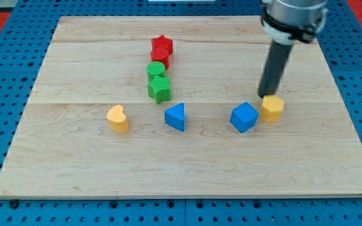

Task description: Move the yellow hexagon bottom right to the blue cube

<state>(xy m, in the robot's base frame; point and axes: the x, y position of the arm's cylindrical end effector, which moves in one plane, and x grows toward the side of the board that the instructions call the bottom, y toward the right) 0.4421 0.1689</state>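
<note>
The yellow hexagon lies right of centre on the wooden board, touching or nearly touching the right side of the blue cube. My tip stands at the hexagon's upper left edge, just above the cube's top right corner. The rod rises from there toward the view's top right.
A blue triangular block lies left of the cube. A yellow heart-shaped block lies further left. A red star, a red block, a green cylinder and a green star-like block form a column at the upper centre.
</note>
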